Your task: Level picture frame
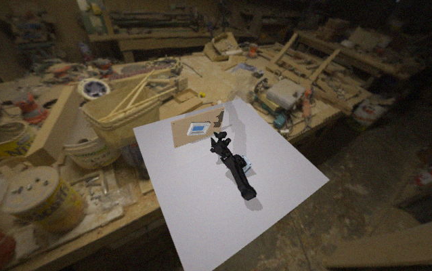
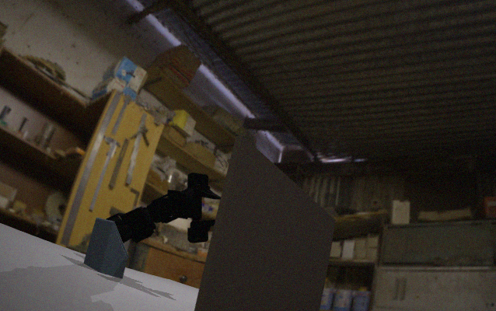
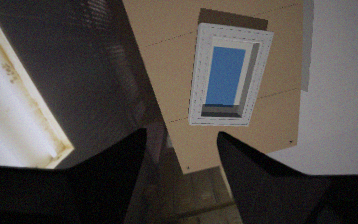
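Picture frame (image 1: 198,129) (image 3: 225,75): hung on the tan face of the upright board (image 1: 179,135) (image 2: 271,233) (image 3: 280,112), plainly out of line with it, left end riding high and right end low in the top view. Probably at the looking stage between notch moves, with at least one more shift seemingly due. Next, likely, reach in, straddle the frame, close gently, raise just enough to free the hidden strip from the screw, and ease toward the left end as seen from above. Lift too little and risk scraping the notch; too much, and risk unhooking altogether. Gripper (image 1: 219,137) (image 2: 216,210) (image 3: 182,135) released, fingers parted with nothing between, held off to the right of the frame in the top view. Arm (image 1: 236,169) (image 2: 139,223) stretched toward the board, raised above the white sheet (image 1: 212,217).
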`<state>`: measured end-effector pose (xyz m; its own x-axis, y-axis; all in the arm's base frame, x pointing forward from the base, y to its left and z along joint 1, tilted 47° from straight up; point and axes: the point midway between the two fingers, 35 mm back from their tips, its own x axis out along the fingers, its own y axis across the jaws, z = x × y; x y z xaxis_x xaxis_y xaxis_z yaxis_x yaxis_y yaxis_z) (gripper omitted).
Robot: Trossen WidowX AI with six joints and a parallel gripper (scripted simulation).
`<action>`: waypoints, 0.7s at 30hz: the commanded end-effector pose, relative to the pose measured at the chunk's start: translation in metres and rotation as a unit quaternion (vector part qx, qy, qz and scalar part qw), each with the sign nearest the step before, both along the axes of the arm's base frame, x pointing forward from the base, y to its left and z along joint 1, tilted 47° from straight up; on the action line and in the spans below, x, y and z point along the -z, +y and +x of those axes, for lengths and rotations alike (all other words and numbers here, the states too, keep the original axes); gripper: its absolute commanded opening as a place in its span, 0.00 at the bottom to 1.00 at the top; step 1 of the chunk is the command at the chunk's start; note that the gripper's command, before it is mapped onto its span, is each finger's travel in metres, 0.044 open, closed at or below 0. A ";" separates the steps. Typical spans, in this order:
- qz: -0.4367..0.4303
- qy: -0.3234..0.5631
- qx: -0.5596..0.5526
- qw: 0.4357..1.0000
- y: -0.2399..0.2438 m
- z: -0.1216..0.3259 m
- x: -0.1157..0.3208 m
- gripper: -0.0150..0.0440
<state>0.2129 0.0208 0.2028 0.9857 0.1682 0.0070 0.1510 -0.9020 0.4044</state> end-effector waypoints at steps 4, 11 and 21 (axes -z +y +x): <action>0.001 0.003 0.001 1.000 0.009 0.026 0.005 0.69; 0.002 0.002 0.002 1.000 0.031 0.052 0.020 0.69; 0.003 0.002 0.003 1.000 0.043 0.059 0.024 0.69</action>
<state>0.2703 0.0631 0.1774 0.9857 0.1683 0.0011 0.1536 -0.9023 0.4028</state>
